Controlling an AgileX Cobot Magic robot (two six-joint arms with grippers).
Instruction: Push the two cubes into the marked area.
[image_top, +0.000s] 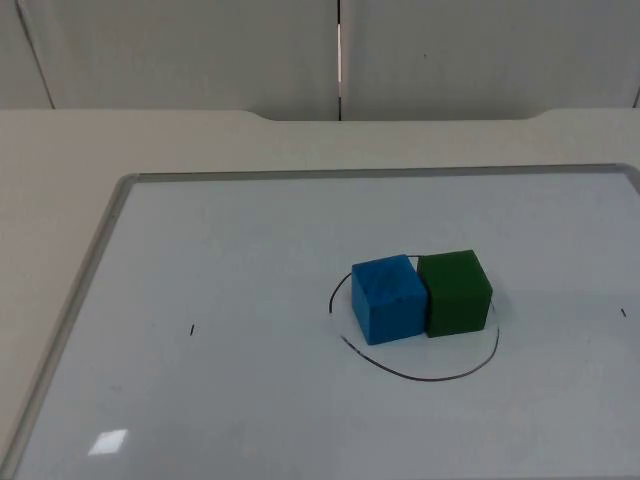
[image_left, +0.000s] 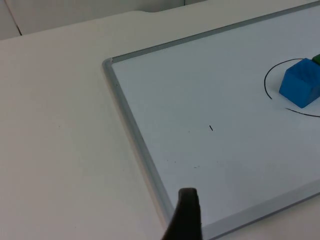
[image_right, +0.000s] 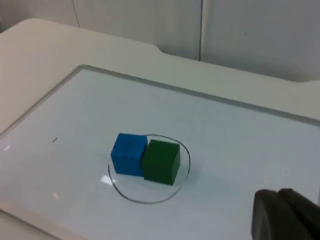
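A blue cube (image_top: 388, 298) and a green cube (image_top: 455, 292) stand side by side, touching, on the whiteboard. Both sit inside a thin black drawn ring (image_top: 430, 378), with the blue cube close to the ring's left line. The far part of the ring is hidden behind the cubes. In the right wrist view the blue cube (image_right: 129, 154) and green cube (image_right: 161, 161) are some way ahead of my right gripper (image_right: 286, 216), which is off to their right. My left gripper (image_left: 185, 217) hovers over the whiteboard's left frame, far from the blue cube (image_left: 301, 82). The left arm waits away from the cubes, while the right arm is moving.
The whiteboard has a grey metal frame (image_top: 95, 250) and lies on the beige table (image_top: 60, 150). Small black tick marks (image_top: 191, 329) sit at the board's left and right. The grey partition wall (image_top: 200, 50) stands at the back.
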